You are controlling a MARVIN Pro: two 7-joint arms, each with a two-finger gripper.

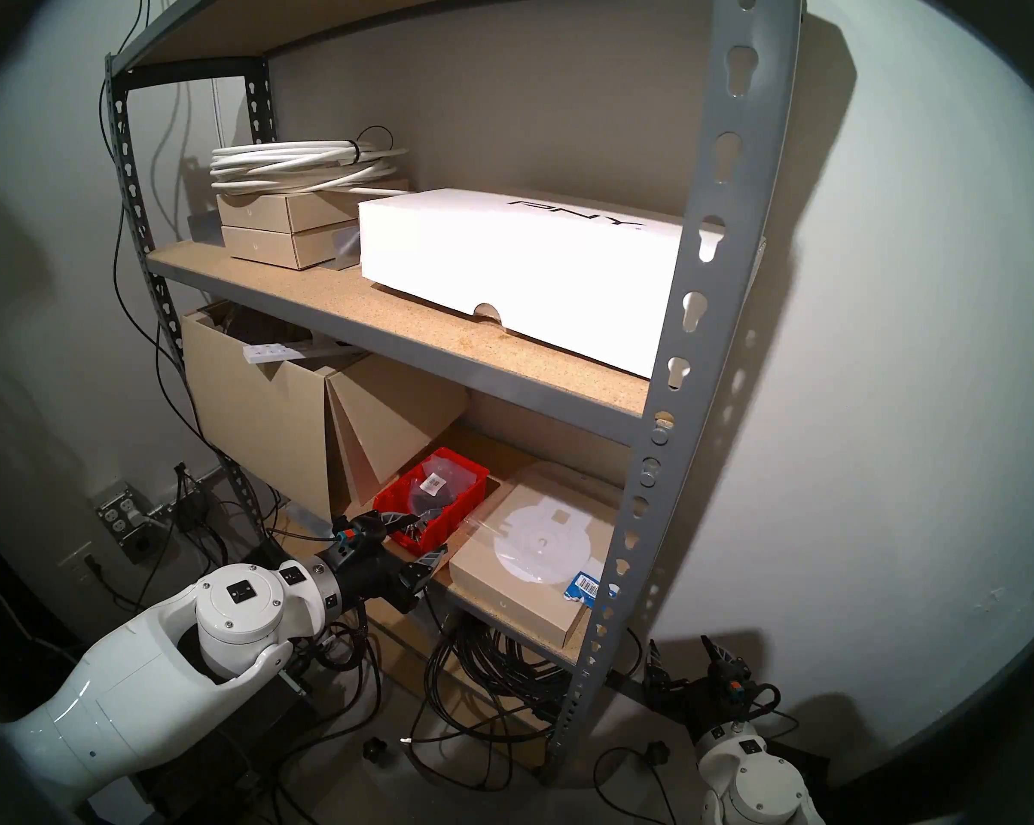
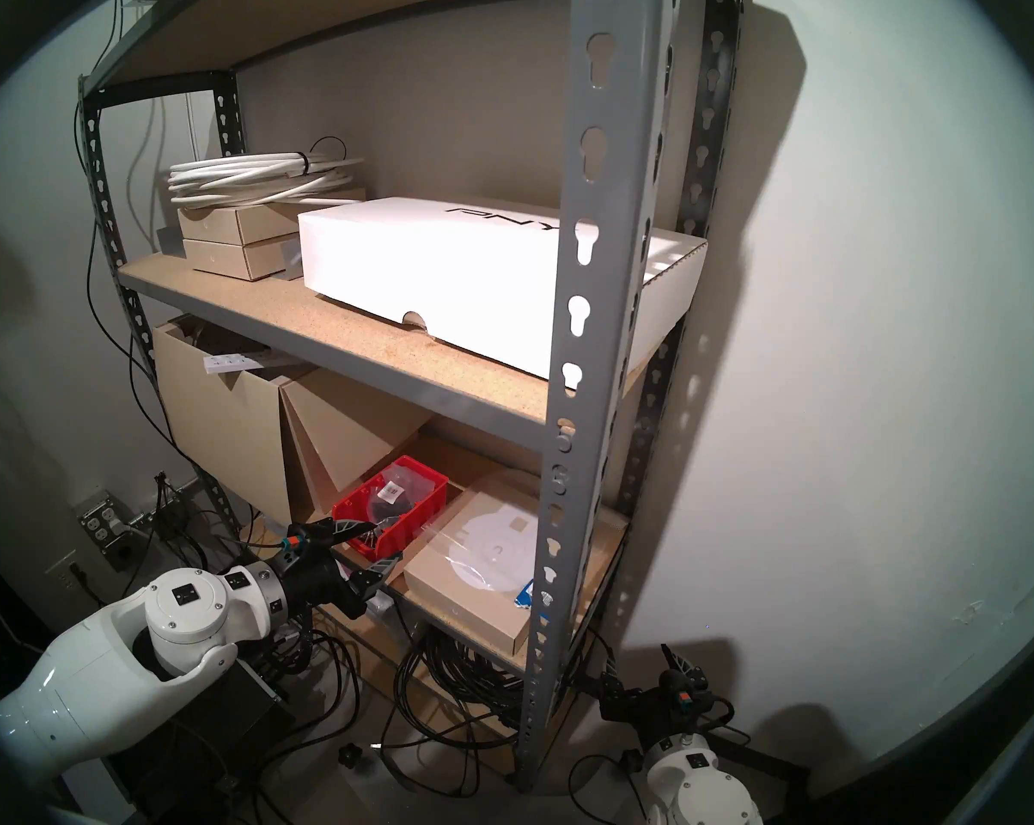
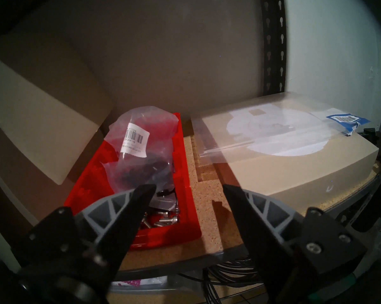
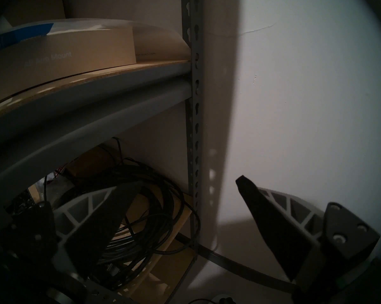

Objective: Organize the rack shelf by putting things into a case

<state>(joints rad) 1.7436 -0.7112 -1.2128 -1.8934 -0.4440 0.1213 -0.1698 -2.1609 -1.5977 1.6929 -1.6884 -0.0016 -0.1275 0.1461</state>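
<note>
Lying in the red bin (image 3: 186,200), the labelled bag (image 3: 141,147) sits just beyond the released, empty left gripper (image 3: 188,190).

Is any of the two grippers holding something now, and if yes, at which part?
Nothing is held. The left gripper is open at the near end of the red bin, where the bags lie. The right gripper is open, low beside the rack.

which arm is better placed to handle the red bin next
Left. Its gripper is open right at the red bin holding the bagged parts. The right gripper sits low outside the rack upright, facing the wall.
</note>
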